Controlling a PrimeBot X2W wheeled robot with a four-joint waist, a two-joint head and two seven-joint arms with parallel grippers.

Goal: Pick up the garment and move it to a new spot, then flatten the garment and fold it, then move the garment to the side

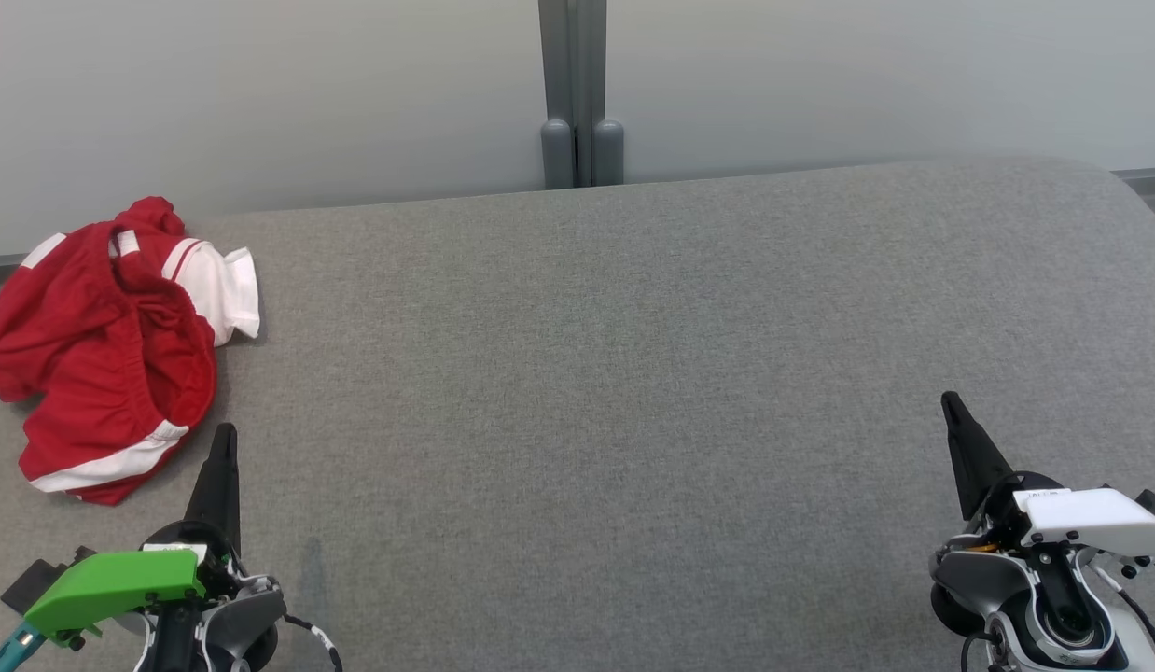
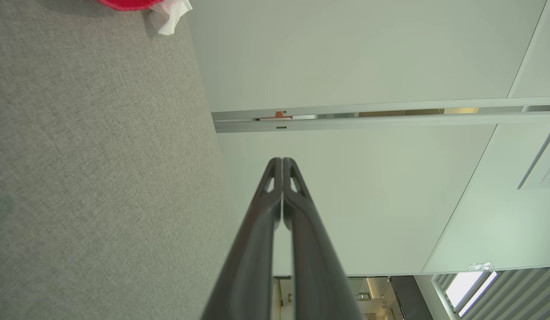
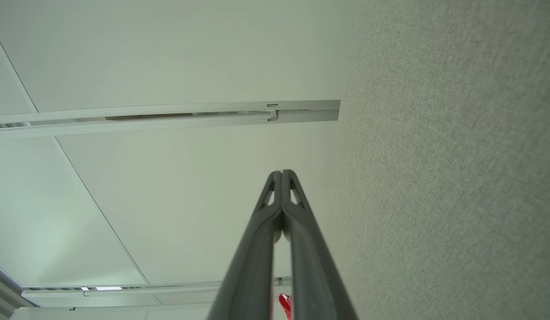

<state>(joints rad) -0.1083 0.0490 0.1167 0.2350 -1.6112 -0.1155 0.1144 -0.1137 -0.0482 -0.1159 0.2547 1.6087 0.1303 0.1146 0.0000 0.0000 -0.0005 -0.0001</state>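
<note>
1. Garment, red with white bands, lies crumpled at the far left of the grey desk, close to the back edge and reaching the left edge.
2. Just right of its near hem, and apart from it, hovers the left gripper, low on the left of the head view and pointing away from the robot.
3. Its jaws are pressed fully together and hold nothing. In the left wrist view the two fingers meet at the tips.
4. Low on the right of the head view is the right gripper, over bare desk and well apart from the garment.
5. Its jaws are also closed tight and empty, with the fingers touching at the tips in the right wrist view.
6. Behind the desk stands a pale wall with a grey post at its middle.
7. A red and white corner of the garment shows at the top edge of the left wrist view.
</note>
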